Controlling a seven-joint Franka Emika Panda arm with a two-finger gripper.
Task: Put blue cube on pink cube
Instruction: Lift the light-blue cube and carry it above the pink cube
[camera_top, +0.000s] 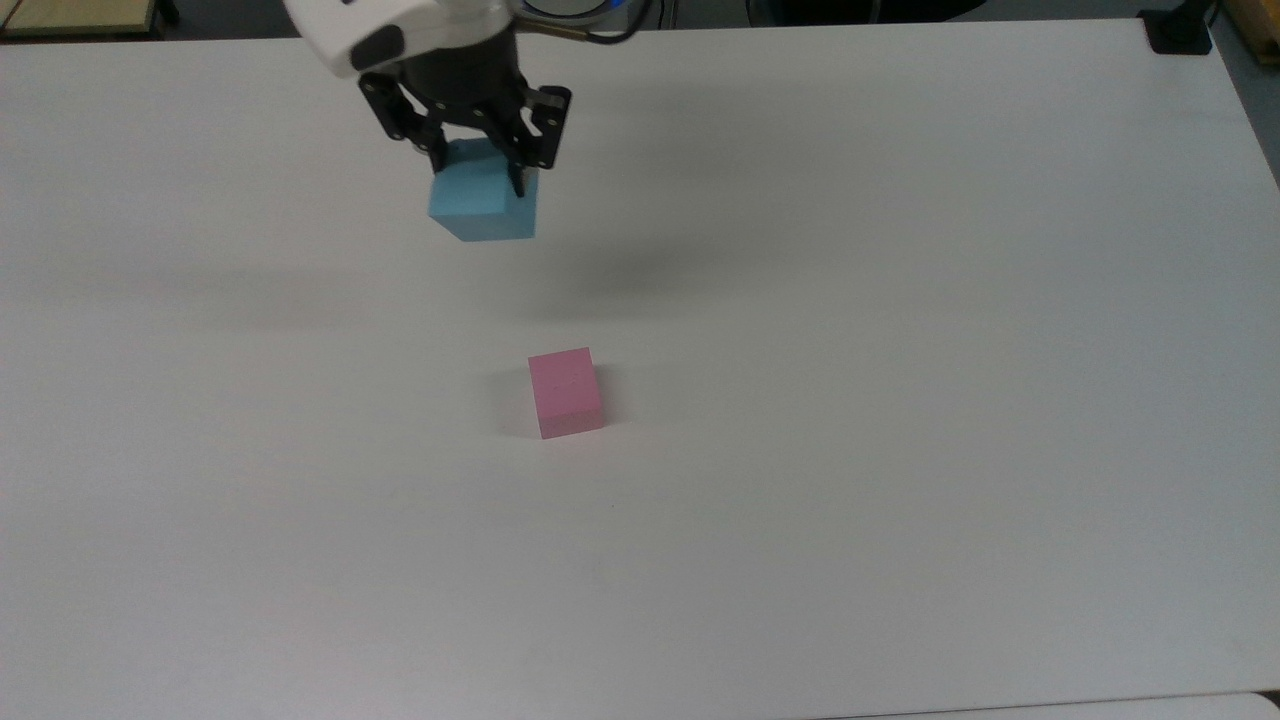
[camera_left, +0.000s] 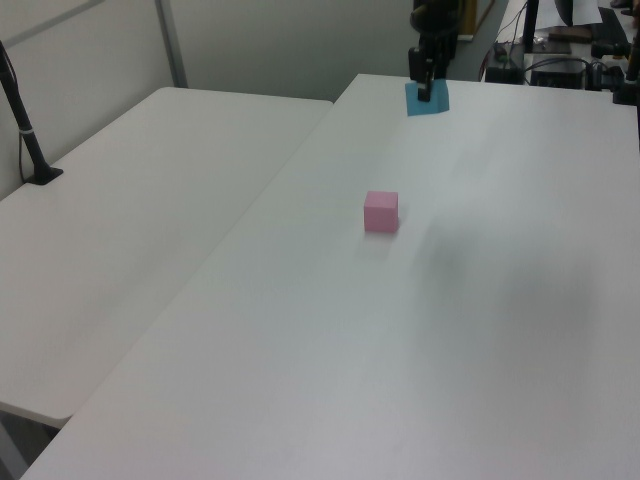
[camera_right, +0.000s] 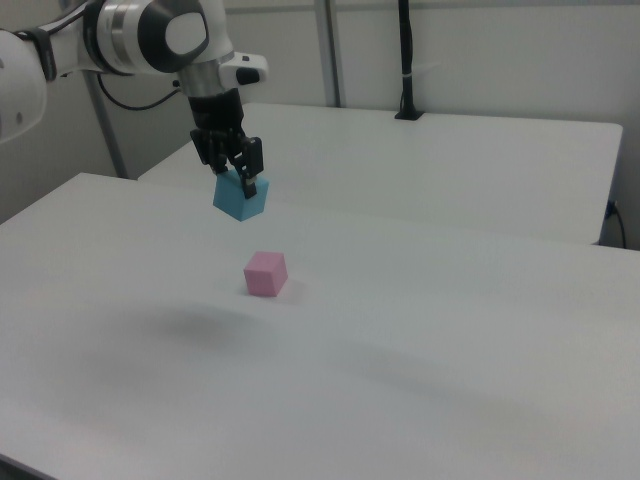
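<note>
Fingers (camera_top: 478, 178) clamped on blue cube (camera_top: 483, 205) (aloft), pink cube (camera_top: 566, 392) unmarked, apart

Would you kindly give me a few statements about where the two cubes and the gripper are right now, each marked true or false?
1. The gripper holds the blue cube clear of the table. True.
2. The blue cube already rests on the pink cube. False: they are apart, and the pink cube's top is bare.
3. The pink cube sits on the table by itself. True.
4. In the top view, the blue cube is to the right of the pink cube. False: it is up and to the top view's left.
</note>
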